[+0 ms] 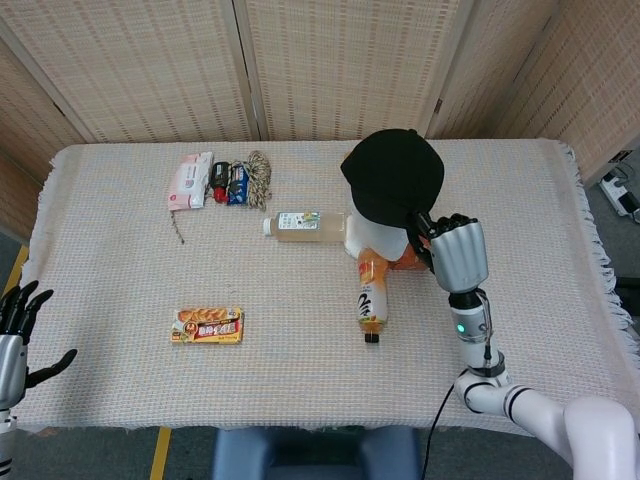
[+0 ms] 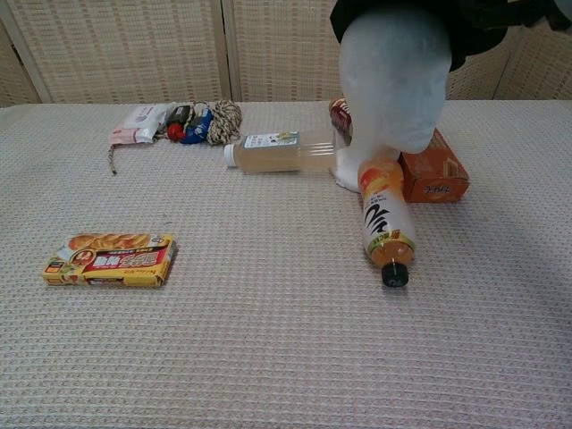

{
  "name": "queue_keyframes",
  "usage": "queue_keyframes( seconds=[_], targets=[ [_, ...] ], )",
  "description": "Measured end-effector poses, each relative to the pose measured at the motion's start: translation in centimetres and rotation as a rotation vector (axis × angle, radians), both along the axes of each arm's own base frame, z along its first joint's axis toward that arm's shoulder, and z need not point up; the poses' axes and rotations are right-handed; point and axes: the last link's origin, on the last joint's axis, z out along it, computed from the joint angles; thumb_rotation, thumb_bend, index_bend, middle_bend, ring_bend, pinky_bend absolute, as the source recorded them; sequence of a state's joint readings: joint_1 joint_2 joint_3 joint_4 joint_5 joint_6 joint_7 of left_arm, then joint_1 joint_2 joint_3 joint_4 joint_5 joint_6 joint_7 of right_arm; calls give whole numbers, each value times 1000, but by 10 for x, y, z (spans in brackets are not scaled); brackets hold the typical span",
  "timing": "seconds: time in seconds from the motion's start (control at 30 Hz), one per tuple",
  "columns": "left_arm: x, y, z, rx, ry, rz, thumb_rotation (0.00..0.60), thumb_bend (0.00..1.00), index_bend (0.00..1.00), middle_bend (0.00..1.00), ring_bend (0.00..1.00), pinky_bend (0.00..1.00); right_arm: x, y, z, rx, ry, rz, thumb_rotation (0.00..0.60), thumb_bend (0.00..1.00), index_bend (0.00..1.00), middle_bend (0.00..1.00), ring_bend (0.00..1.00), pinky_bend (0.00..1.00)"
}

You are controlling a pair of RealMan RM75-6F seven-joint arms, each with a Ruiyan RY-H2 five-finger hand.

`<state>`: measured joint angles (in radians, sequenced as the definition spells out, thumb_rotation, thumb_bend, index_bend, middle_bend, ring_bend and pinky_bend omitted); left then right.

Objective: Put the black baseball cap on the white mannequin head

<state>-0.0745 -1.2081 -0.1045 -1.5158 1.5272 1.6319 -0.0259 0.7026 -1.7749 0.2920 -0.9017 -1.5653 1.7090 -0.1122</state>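
Observation:
The black baseball cap (image 1: 393, 175) sits over the top of the white mannequin head (image 2: 393, 80), which stands upright at the table's back middle. In the chest view the cap (image 2: 465, 22) shows as a dark band over the head's crown. My right hand (image 1: 455, 252) is just right of the head and grips the cap's lower right edge. Only the lower face and base of the head (image 1: 372, 234) show below the cap in the head view. My left hand (image 1: 18, 320) hangs off the table's front left corner, fingers spread, holding nothing.
An orange drink bottle (image 1: 372, 293) lies in front of the head, an orange box (image 2: 433, 174) to its right, a pale tea bottle (image 1: 303, 225) to its left. A snack box (image 1: 208, 325) lies front left. A wipes pack, small items and rope (image 1: 220, 180) sit at the back.

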Motion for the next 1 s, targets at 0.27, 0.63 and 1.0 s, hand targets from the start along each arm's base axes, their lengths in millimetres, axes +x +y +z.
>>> queue_keyframes(
  seconds=[0.27,0.63,1.0],
  targets=[
    [0,1,0,-1,-2,4,600,172,196,124,85,259,-5,8,-22,51,48,16,600,493,787,1000,1000,1000],
    [0,1,0,-4,-3,5,600,171,194,123,87,267,-26,17,-13,61,85,-21,600,156,0,987,999,1000],
    [2,-1,0,-9,-5,-2,600,171,190,123,87,269,-57,67,17,142,104,-117,600,69,0,639,751,1000]
  ],
)
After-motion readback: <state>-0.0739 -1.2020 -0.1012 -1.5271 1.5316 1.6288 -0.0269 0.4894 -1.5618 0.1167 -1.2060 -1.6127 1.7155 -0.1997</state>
